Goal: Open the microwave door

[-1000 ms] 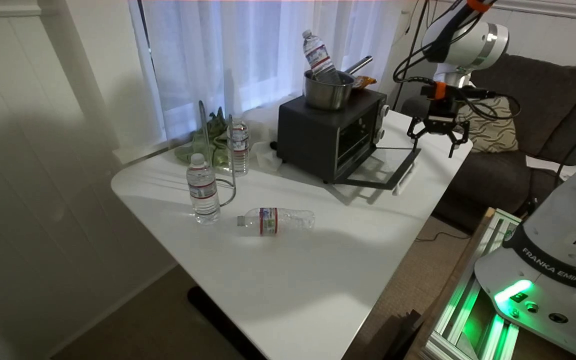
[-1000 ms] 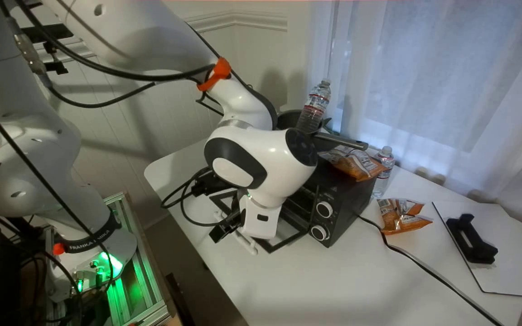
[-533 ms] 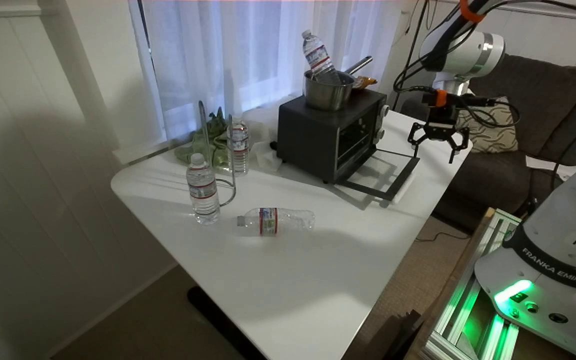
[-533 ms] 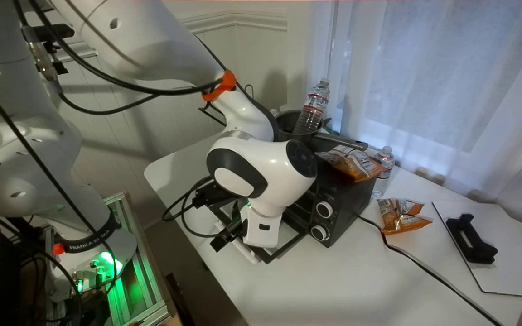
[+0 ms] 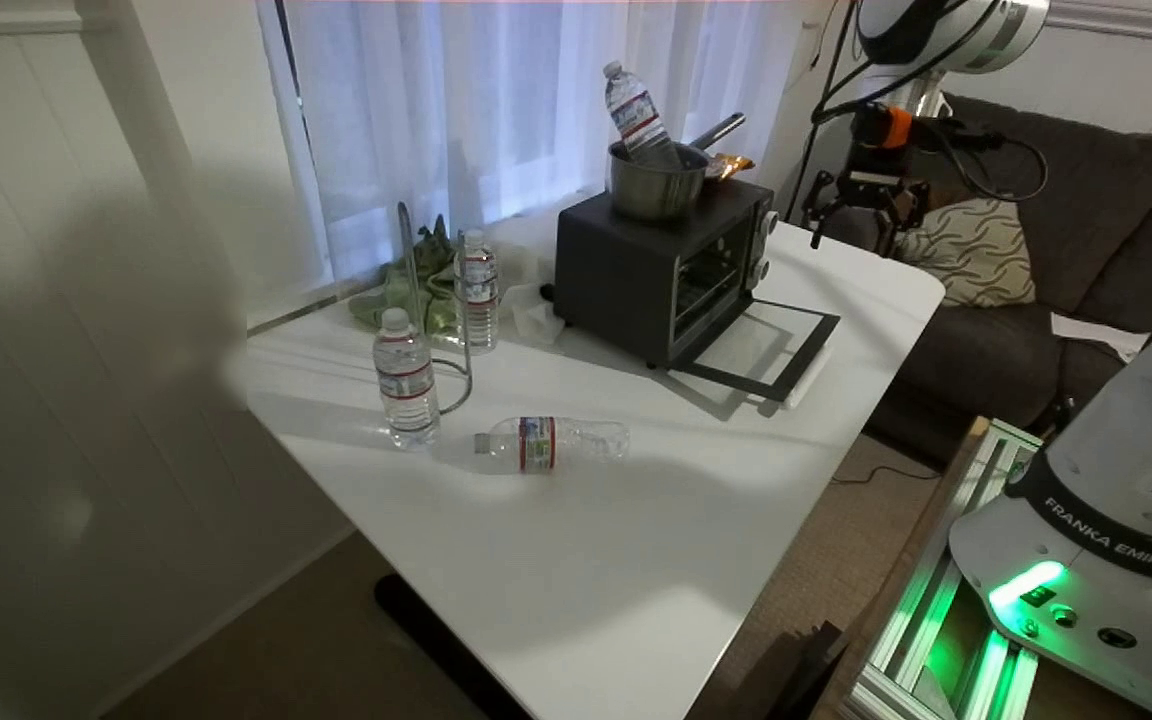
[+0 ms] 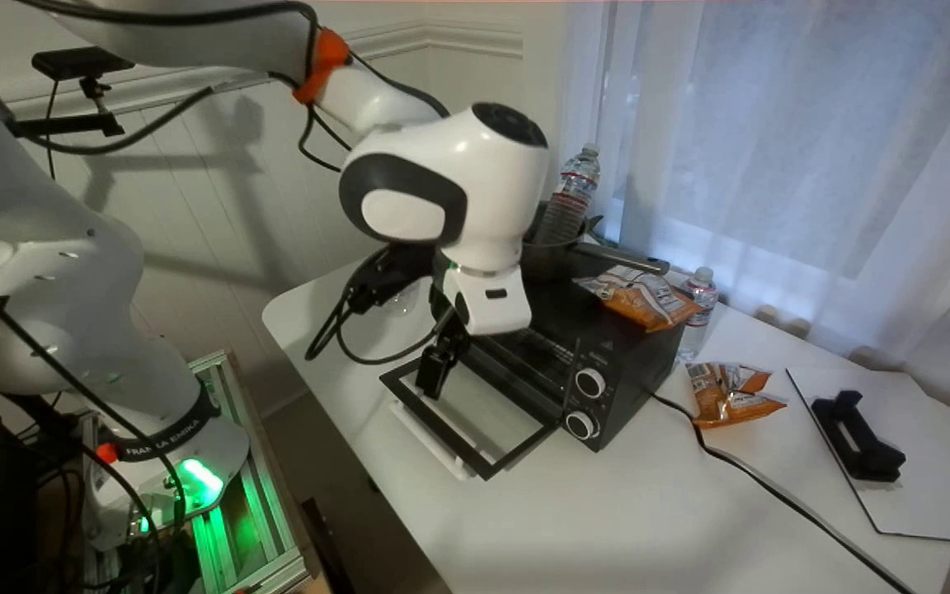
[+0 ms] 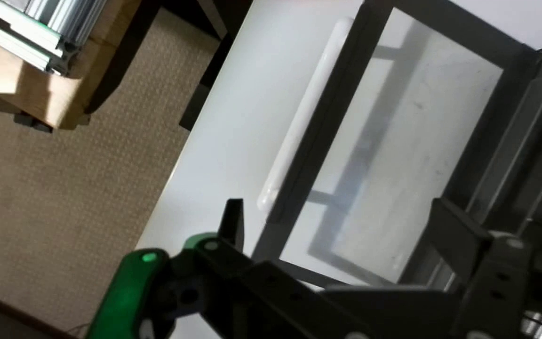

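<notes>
Microwave door (image 7: 384,146) is already folded down, upper right of my wrist view; my pincer (image 7: 337,205) hangs clear of it, spread wide, holding nothing. Guessing the door's light and stiff with breakable glass (image 7: 421,155), so I'd grab the probably slick white handle (image 7: 305,117) mid-bar.

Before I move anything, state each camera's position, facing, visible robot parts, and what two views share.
Wrist view: on the wrist, facing down at the lowered dark-framed glass microwave door; black gripper at bottom.
In an exterior view: raised, facing the boxy dark grey microwave from its knobless end; white robot base, gripper at right.
In an exterior view: raised, facing it from its knobbed end; white robot arm, left to centre.
Both exterior views share microwave, door, base.
</notes>
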Controlling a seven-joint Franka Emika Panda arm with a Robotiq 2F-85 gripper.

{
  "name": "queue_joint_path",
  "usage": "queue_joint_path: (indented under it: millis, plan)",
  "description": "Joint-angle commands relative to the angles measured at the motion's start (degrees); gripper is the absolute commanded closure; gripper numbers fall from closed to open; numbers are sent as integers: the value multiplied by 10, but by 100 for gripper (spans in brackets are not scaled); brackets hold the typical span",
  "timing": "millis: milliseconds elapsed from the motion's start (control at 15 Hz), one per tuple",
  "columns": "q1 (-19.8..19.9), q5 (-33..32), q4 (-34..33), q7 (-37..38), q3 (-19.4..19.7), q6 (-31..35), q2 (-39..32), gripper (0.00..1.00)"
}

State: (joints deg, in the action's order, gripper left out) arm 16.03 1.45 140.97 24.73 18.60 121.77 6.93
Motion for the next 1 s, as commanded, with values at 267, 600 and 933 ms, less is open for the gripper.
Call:
queue_joint_path:
  millis: [267,600,933]
  plan:
    - [6,-37,106,-72,-70,18,239,0]
    - [8,-18,100,-103,-84,30,253,0]
    - [8,-18,118,-115,-84,38,277,0]
